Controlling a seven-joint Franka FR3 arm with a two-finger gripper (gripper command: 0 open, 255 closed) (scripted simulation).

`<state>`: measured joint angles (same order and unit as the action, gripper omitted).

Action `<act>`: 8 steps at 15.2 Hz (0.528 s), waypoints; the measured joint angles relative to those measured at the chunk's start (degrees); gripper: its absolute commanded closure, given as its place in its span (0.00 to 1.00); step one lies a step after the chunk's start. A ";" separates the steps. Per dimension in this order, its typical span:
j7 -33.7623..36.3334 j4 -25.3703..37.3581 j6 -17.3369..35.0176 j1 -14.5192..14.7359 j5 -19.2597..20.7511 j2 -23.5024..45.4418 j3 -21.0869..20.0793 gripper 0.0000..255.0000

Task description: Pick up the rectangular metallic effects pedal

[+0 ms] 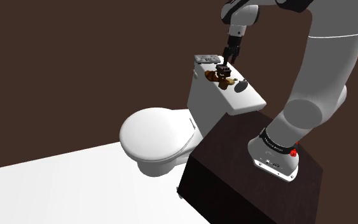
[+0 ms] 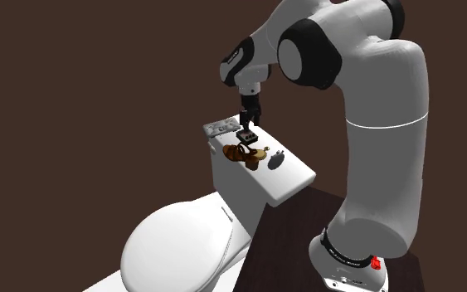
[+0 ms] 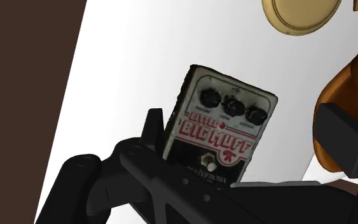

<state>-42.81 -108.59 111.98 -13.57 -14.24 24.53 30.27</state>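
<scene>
In the wrist view a black object (image 3: 171,184) covers the end of the pedal (image 3: 219,124) nearest the gripper (image 3: 246,127), and we cannot separate the two black shapes. A brown thing (image 3: 352,76) and a tan disc (image 3: 301,14) run off the edge. The dark item (image 1: 241,87) on the tank lid (image 1: 255,102) is too small to name.

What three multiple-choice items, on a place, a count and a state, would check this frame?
1. The pedal lies on: A the floor; B the toilet tank lid; C the stand.
2. The pedal's knobs number: A one; B five; C three.
3. The toilet bowl's lid is: A down; B up; C missing.
Answers: B, it rests on the white tank lid; C, three in a row in the wrist view; A, it covers the bowl.
</scene>
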 measured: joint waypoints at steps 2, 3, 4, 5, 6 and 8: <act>-0.40 0.24 0.88 -0.34 -0.69 1.34 -0.38 0.00; -0.63 0.13 1.41 -0.49 -0.95 1.84 -0.51 0.00; -0.77 -0.30 2.03 -0.51 -1.15 2.09 -0.62 0.00; -0.93 -0.37 2.49 -0.63 -1.39 2.52 -0.75 0.00; -0.97 -0.49 2.73 -0.63 -1.48 2.67 -0.81 1.00; -1.00 -0.61 2.94 -0.66 -1.55 2.70 -0.81 1.00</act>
<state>-43.81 -109.19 114.92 -14.23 -15.79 27.23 29.46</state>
